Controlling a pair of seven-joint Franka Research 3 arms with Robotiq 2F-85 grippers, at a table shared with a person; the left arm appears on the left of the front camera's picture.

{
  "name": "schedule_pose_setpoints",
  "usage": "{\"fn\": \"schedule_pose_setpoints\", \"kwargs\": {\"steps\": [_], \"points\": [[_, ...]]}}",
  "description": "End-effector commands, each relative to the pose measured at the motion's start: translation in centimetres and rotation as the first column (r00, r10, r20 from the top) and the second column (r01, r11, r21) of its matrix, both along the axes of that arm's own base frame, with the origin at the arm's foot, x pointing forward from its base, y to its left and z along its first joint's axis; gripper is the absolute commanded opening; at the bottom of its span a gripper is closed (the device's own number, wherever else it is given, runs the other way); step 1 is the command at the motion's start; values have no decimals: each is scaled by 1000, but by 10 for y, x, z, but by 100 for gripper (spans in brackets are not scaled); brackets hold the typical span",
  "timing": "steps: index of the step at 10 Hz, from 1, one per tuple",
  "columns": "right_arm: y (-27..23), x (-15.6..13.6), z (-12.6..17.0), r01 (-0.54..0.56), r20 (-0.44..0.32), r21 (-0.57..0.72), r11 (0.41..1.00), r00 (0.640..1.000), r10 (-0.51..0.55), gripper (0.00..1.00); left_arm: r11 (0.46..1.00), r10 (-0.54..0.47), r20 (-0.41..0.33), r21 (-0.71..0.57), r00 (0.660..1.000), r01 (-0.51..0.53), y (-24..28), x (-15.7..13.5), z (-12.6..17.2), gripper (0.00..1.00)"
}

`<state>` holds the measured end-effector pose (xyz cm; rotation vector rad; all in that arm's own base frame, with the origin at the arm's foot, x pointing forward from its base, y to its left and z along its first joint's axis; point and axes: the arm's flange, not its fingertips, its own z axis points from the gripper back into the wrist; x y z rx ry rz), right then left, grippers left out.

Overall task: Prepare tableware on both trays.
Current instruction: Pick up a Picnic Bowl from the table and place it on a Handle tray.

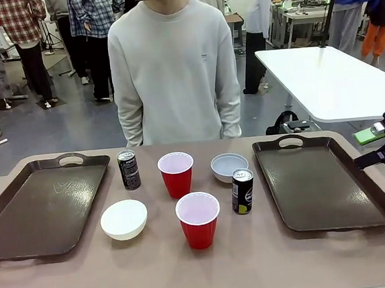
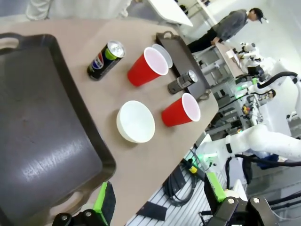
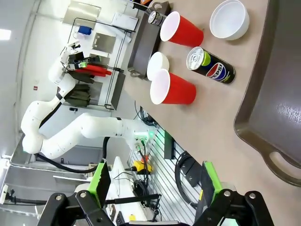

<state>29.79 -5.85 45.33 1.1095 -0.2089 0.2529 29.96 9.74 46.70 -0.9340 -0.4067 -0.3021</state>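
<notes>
Trays: left tray (image 1: 43, 211) and right tray (image 1: 321, 186) lie flat at either end of the table (image 1: 291, 263), handles toward the far and near edges. Both are bare.
Tableware: all six pieces stand on the table between the trays, none touching a tray.
Left group: left can (image 1: 129, 170) stands upright near the left tray's far corner, with the white bowl (image 1: 123, 219) nearer the robot.
Right group: blue bowl (image 1: 229, 167) sits beside the right tray, right can (image 1: 242, 191) just in front of it.
Cups: far cup (image 1: 176, 174) and near cup (image 1: 198, 219) stand mouth up in the middle, one behind the other.
Why so placed: probably staged centrally so either arm can reach. One can, bowl and cup look meant for each tray.
Person: stands at the far edge, arms hanging, hands off the table.
Left gripper (image 2: 159, 197): jaws wide, empty, above the left tray's near corner.
Right gripper (image 1: 363, 149): jaws wide, empty, off the right tray's outer edge, touching nothing.
Progress: judged not begun.
</notes>
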Motion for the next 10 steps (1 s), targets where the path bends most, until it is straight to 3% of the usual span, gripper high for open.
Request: {"fn": "schedule_pose_setpoints", "kwargs": {"steps": [1,10], "points": [[-3,0,-2,2,6,9,1000,1000,-2,100,1000,4,-7,-21,1000,-5,-1,1,-4,100],[-3,0,-2,2,6,9,1000,1000,-2,100,1000,4,-7,-21,1000,-5,-1,1,-4,100]]}}
